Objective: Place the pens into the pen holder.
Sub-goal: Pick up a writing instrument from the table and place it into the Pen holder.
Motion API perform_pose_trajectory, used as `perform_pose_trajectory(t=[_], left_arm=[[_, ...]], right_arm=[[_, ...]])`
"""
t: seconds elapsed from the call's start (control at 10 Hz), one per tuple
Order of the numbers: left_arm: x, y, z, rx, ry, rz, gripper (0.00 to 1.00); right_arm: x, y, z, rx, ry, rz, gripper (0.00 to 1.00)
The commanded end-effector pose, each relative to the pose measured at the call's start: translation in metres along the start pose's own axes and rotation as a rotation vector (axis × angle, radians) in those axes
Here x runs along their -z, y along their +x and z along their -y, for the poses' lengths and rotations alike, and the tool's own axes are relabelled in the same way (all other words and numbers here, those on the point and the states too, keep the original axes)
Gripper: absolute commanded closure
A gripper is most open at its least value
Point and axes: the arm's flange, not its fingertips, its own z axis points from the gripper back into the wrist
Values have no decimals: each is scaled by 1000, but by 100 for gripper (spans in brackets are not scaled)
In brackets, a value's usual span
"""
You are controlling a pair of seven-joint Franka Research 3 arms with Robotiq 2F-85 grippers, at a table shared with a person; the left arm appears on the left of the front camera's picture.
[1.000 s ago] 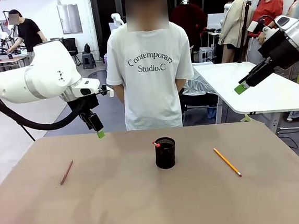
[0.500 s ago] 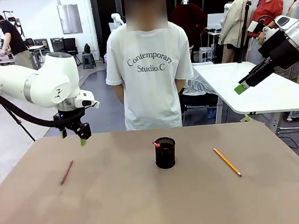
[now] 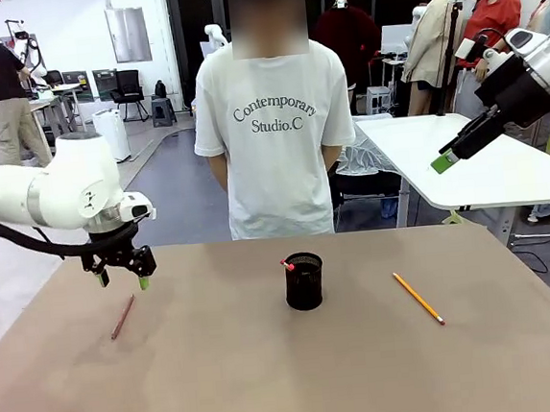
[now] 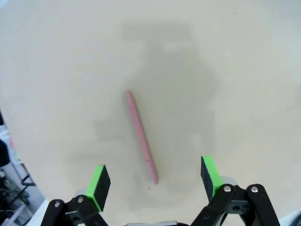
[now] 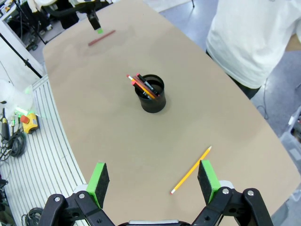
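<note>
A reddish-brown pencil (image 3: 122,318) lies at the table's left. My left gripper (image 3: 123,280) hangs open just above it, and in the left wrist view the pencil (image 4: 141,136) lies below and between the open fingers of the gripper (image 4: 155,181). The black mesh pen holder (image 3: 304,281) stands mid-table with a black pen with a red end (image 3: 287,262) leaning inside. An orange-yellow pencil (image 3: 418,298) lies to the right. My right gripper (image 3: 442,163) is raised high at the right and open. From there the right wrist view looks down on the holder (image 5: 151,93) and the yellow pencil (image 5: 190,170).
A person (image 3: 272,119) stands at the table's far edge, hands behind the back. A white table (image 3: 484,173) stands behind at the right. The brown tabletop (image 3: 271,380) is bare around the pencils and holder.
My left arm has swung left and come down, bringing its open gripper from higher up over the table to just above the reddish-brown pencil. The right arm has not moved.
</note>
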Motion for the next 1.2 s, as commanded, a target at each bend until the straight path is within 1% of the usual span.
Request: perform_pose_trajectory(t=[0.0, 0.1, 0.2, 0.3, 0.5, 0.6, 0.8, 1.1], left_arm=[[11, -9, -7, 3, -37, 37, 0], [11, -8, -7, 15, -36, 31, 0], [-7, -7, -1, 72, -16, 35, 0], [12, -4, -6, -16, -19, 21, 0], [12, -4, -6, -16, -19, 21, 0], [10, -4, -3, 10, -19, 25, 0], [29, 12, -12, 27, -28, -13, 0], [43, 19, -19, -5, -21, -18, 0]], right_arm=[[0, 1, 0, -3, 7, 11, 0], [0, 1, 0, -3, 7, 11, 0], [0, 1, 0, -3, 7, 11, 0], [0, 1, 0, -3, 7, 11, 0], [0, 1, 0, -3, 7, 11, 0], [0, 1, 0, -3, 7, 11, 0], [0, 1, 0, -3, 7, 11, 0], [0, 1, 0, -3, 7, 11, 0]])
